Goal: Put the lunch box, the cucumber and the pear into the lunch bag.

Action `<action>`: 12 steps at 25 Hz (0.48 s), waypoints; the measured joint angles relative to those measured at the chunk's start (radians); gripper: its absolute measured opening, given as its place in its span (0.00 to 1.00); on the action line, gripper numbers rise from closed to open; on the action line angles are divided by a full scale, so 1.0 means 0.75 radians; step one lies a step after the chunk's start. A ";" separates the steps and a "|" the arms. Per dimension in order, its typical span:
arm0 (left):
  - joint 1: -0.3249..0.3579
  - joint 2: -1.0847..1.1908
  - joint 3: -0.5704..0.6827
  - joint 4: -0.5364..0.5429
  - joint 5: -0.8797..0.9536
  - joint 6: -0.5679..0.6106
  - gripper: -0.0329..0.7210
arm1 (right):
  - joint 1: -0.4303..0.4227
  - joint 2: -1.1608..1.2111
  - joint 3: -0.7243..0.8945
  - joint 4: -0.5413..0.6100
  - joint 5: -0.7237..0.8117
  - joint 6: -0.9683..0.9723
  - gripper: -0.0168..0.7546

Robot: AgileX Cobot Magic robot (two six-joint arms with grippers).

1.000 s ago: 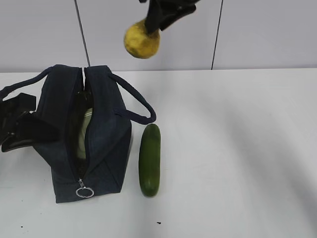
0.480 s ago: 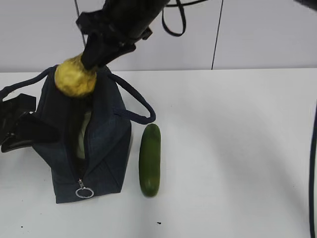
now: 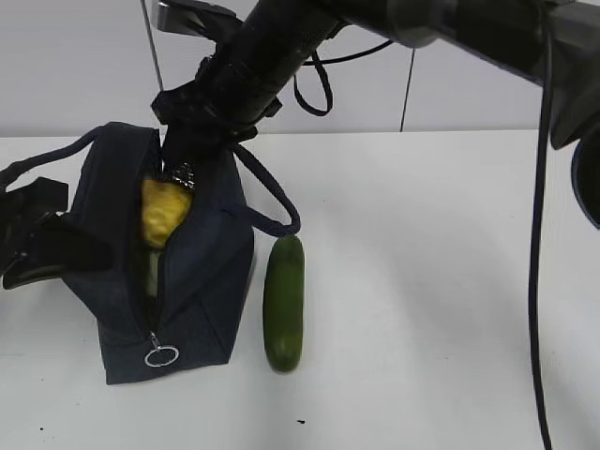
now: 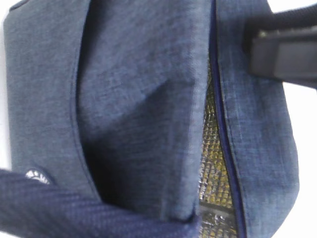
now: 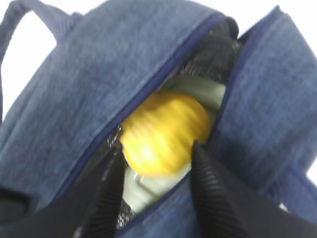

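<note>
The dark navy lunch bag [image 3: 202, 272] stands open at the left of the white table. The yellow pear [image 3: 164, 211] lies in its opening on the pale green lid of the lunch box [image 5: 198, 89], which is inside the bag. My right gripper [image 3: 178, 173] reaches down from above to the bag's mouth. In the right wrist view its fingers [image 5: 200, 168] stand apart, with the blurred pear [image 5: 163, 131] just beyond their tips. My left gripper [image 3: 89, 251] is pressed to the bag's left side and shut on its fabric [image 4: 138, 99]. The dark green cucumber [image 3: 283, 302] lies on the table right of the bag.
One padded handle [image 3: 272, 202] loops over the bag's right side toward the cucumber's far end. The zipper's metal ring pull [image 3: 160, 356] hangs at the bag's near end. A grey wall [image 3: 487, 66] rises behind the table [image 3: 441, 281].
The right arm has swung left and down from high above, carrying the pear over the bag. Its fingers have spread and the pear now sits in the opening. Left gripper and cucumber have not moved.
</note>
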 joint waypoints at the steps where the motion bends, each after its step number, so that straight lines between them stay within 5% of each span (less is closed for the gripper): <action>1: 0.000 0.000 0.000 0.000 0.000 0.000 0.02 | 0.000 0.000 0.000 0.006 -0.010 0.000 0.51; 7: 0.000 0.000 0.000 0.000 0.006 0.000 0.02 | -0.011 0.003 -0.015 0.001 0.016 0.007 0.55; 12: 0.000 0.000 0.000 0.000 0.009 0.000 0.02 | -0.025 -0.053 -0.108 -0.226 0.126 0.087 0.55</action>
